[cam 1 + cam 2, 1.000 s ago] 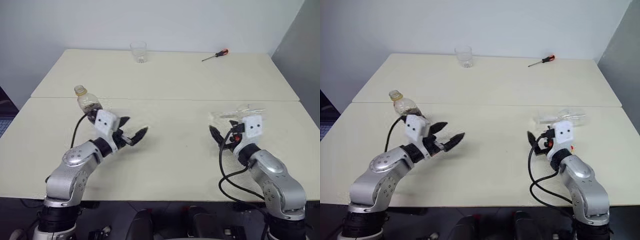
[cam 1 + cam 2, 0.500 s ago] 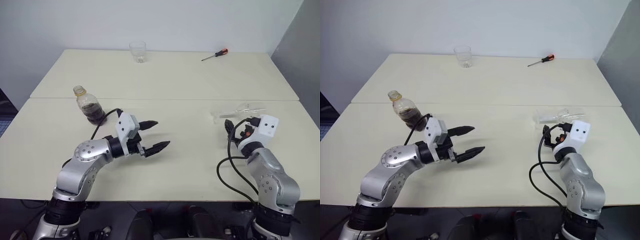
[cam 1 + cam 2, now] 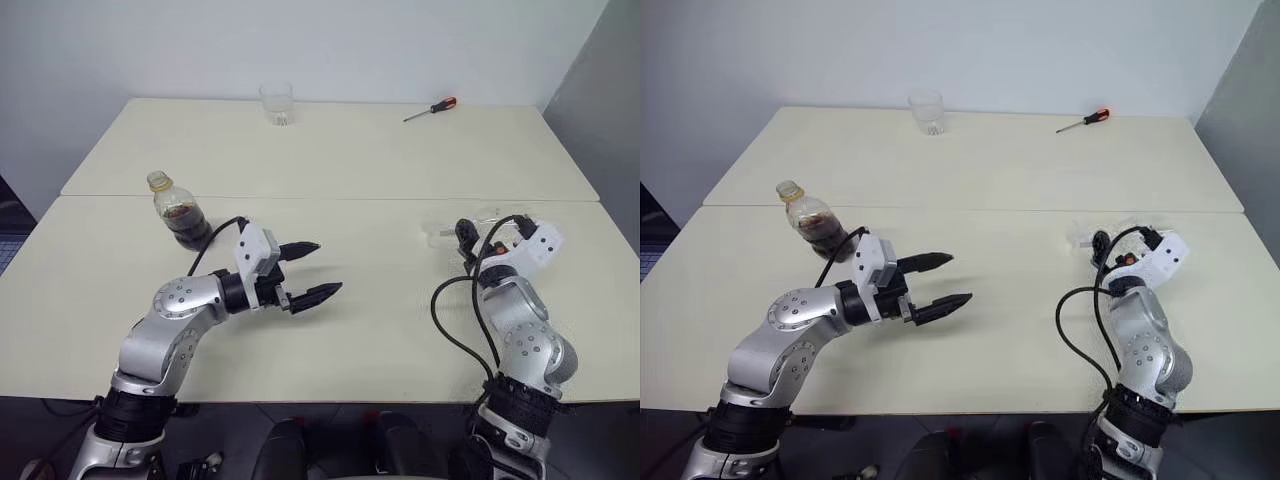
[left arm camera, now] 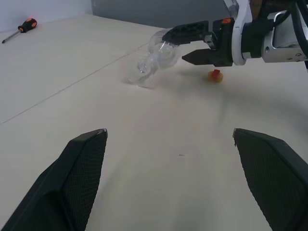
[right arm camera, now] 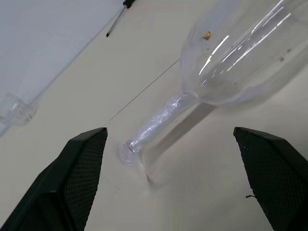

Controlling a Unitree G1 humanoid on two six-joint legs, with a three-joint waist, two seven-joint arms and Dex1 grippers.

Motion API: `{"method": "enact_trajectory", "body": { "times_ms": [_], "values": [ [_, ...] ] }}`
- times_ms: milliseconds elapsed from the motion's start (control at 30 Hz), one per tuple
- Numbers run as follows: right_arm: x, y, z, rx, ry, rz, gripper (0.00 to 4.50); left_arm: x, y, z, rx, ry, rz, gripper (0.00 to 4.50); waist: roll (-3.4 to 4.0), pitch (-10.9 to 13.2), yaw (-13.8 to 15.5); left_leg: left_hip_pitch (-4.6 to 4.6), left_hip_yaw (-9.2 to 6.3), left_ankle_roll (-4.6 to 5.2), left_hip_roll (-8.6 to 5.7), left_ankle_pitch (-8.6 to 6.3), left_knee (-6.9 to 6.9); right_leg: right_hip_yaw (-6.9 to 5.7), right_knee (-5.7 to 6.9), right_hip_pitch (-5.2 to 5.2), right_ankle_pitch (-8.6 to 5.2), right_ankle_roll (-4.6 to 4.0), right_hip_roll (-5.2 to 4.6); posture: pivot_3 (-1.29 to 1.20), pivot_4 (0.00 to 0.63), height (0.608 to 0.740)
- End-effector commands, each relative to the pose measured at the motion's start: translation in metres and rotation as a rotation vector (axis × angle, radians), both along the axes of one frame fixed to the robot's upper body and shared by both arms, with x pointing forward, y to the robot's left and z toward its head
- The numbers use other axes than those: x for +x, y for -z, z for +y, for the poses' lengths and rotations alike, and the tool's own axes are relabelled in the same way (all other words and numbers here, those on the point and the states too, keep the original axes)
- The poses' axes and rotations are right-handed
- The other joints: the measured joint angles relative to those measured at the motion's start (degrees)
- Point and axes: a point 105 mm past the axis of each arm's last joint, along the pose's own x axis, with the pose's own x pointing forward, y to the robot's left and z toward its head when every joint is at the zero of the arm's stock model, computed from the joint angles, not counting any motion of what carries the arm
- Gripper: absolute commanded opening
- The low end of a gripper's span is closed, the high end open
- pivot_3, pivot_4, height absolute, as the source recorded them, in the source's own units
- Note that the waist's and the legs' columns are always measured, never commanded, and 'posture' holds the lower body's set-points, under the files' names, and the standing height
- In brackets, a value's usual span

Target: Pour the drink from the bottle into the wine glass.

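Wine glass lying on its side on the table, bowl just ahead of the right gripper, fingers spread wide, nothing held. Left gripper wide, empty, well apart from it. Bottle upright, uncapped, far across from the glass. Cap beside the glass.

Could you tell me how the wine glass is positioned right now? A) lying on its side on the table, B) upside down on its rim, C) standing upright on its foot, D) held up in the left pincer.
A: the wine glass lies on its side on the table, just ahead of the open right pincer.
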Motion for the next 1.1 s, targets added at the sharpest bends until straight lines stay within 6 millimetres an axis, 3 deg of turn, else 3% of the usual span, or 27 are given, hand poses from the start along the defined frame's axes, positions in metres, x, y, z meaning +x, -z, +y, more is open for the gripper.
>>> {"method": "enact_trajectory", "body": {
  "times_ms": [33,367,600,1100],
  "values": [
    [0.006,-0.01,-0.007,0.085,0.037,-0.059,4.5,-0.002,-0.009,0.0,-0.004,0.013,-0.046,4.45,0.01,0.01,-0.02,0.0,0.0,0.0,0.0,0.0,0.0,0.0,0.0,0.0,0.0,0.0,0.0,0.0,0.15,0.74],
    [0.021,-0.001,-0.003,0.229,0.043,-0.069,4.5,0.0,-0.008,0.001,-0.005,0.003,-0.048,4.45,0.06,0.03,-0.1,0.0,0.03,0.01,0.0,0.0,-0.01,0.03,0.0,-0.01,0.0,0.0,0.0,0.0,0.15,0.74],
    [0.035,-0.006,0.001,0.329,0.041,-0.092,4.5,0.003,-0.011,0.001,-0.005,-0.001,-0.06,4.45,0.07,0.04,-0.12,0.0,0.03,0.01,0.01,0.0,-0.02,0.02,0.0,-0.02,0.0,-0.01,0.0,0.0,0.15,0.74],
    [0.056,-0.002,0.001,0.426,0.067,-0.095,4.5,0.002,-0.015,0.0,-0.01,0.0,-0.067,4.45,0.12,0.07,-0.13,-0.01,0.05,0.02,0.02,0.0,-0.02,0.04,0.0,-0.03,0.0,-0.01,0.01,0.0,0.15,0.74]
  ]
}}
